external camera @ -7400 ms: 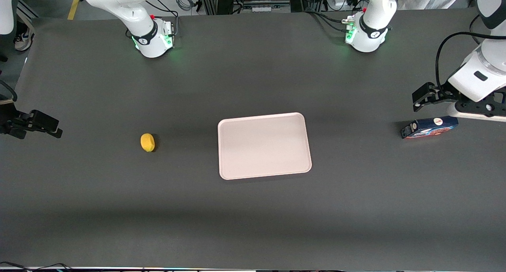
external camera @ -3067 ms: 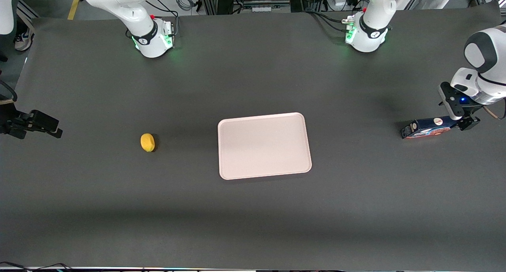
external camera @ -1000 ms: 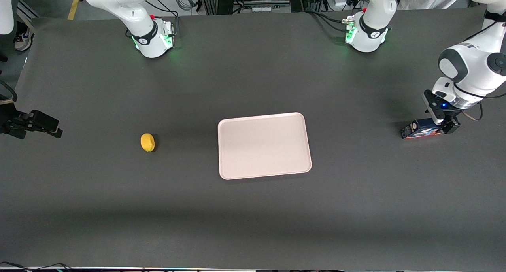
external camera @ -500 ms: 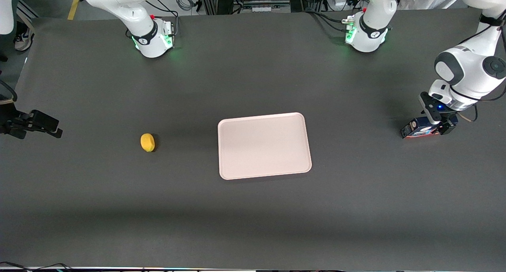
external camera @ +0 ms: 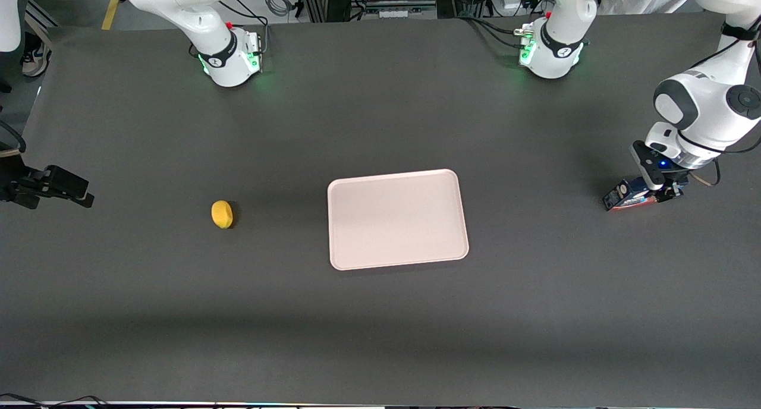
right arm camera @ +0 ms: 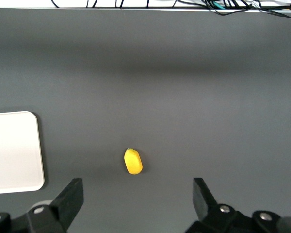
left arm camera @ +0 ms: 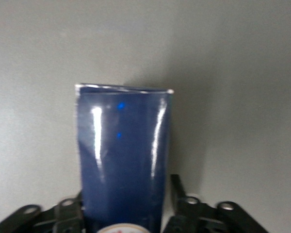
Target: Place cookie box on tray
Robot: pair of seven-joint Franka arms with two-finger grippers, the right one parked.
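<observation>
front view, cookie box: cookie box [external camera: 629, 195] lies on the table [external camera: 380, 337] toward the working arm's end, well apart from the tray [external camera: 397, 219]; one end pokes out from under the arm, looks a bit tilted, can't say if it's off the surface.
front view, end effector: end effector [external camera: 663, 189] is down right on the box, wrist above it with a blue light lit; finger gap not clear from here.
front view, tray: pale pink-white, flat, sits mid-table with nothing on it.
front view, other: yellow lump [external camera: 222, 214] rests toward the parked arm's end, beside the tray but apart from it.
left wrist view, cookie box: cookie box [left arm camera: 122, 160] fills the middle, glossy navy face, a sliver of white round logo at the end nearest the camera.
left wrist view, end effector: fingers [left arm camera: 180, 194] sit tight against both long sides of the box, so I'd call it clamped narrow on the box.
right wrist view: tray corner [right arm camera: 19, 150] and yellow lump [right arm camera: 133, 161] on the table, no box here.
step: my read is the grasp is made, transport not begun.
next move: needs a lift clear of the table, then a long carry sideways to over the tray, then a low release.
writing: red-orange print on the side of the box, not readable; no brand legible.
</observation>
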